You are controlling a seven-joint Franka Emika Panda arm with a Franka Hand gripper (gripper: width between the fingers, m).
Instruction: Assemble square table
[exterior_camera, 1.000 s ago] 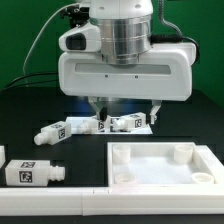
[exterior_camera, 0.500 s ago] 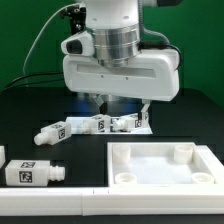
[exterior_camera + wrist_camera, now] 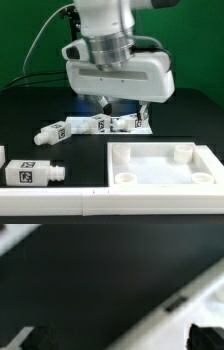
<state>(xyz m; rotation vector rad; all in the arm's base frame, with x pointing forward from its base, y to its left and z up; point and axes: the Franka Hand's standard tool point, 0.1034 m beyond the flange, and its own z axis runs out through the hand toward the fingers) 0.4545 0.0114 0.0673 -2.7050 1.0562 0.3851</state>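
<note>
The square table top [image 3: 165, 165], a white panel with a raised rim and round corner sockets, lies at the front on the exterior view's right. Three tagged white legs lie in a row behind it: one [image 3: 53, 131], a second [image 3: 92, 124] and a third [image 3: 130, 122]. Another leg [image 3: 32, 172] lies at the front left. My gripper [image 3: 124, 106] hangs open just above the right end of the row and holds nothing. In the wrist view the gripper [image 3: 120, 339] shows two dark fingertips [image 3: 36, 339] far apart over the black table, all blurred.
A white border strip [image 3: 55, 191] runs along the front edge. A blurred white surface [image 3: 200, 308] fills one corner of the wrist view; what it is cannot be told. Cables [image 3: 45, 40] hang behind the arm against a green backdrop.
The arm's head has turned and tilted a little. The jaws stay open; legs and panel have not moved.
</note>
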